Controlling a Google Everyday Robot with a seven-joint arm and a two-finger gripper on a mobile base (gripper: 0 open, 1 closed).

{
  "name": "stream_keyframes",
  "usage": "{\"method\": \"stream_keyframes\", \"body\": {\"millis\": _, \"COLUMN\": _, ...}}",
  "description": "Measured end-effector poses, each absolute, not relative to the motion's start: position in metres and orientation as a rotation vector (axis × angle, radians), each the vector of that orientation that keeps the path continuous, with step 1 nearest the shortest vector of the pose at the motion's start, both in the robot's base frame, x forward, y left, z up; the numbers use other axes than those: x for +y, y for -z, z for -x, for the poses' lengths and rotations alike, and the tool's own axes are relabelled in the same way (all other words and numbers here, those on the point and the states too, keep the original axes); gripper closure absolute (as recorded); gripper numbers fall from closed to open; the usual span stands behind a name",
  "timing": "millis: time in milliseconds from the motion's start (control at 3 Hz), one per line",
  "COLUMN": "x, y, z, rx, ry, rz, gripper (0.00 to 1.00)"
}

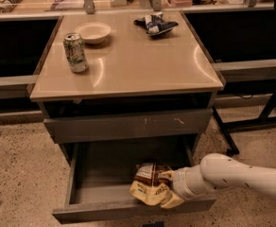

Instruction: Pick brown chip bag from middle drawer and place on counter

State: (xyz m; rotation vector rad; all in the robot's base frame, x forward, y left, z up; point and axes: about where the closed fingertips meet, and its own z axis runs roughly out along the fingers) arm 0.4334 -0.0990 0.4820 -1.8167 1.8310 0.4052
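The brown chip bag (150, 186) sits crumpled at the front right of the open middle drawer (128, 210), at the bottom of the view. My gripper (168, 189) reaches in from the right on its white arm. It is closing on the bag's right side, one finger above it and one below. The bag stands against the drawer's front wall, inside the drawer. The beige counter (138, 65) tops the cabinet above.
On the counter stand a soda can (75, 52), a shallow bowl (93, 32) and a blue-and-white snack bag (155, 23). A shut scratched drawer front (128, 124) lies above the open drawer. Black table legs (270, 110) stand to the right on the speckled floor.
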Motion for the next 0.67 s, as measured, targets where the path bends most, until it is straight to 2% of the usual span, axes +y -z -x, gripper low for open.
{"method": "stream_keyframes", "body": {"millis": 667, "x": -0.0987, "y": -0.4823, "z": -0.4332, "rx": 1.83, "ry": -0.405, "rz": 1.817, "gripper": 0.92}}
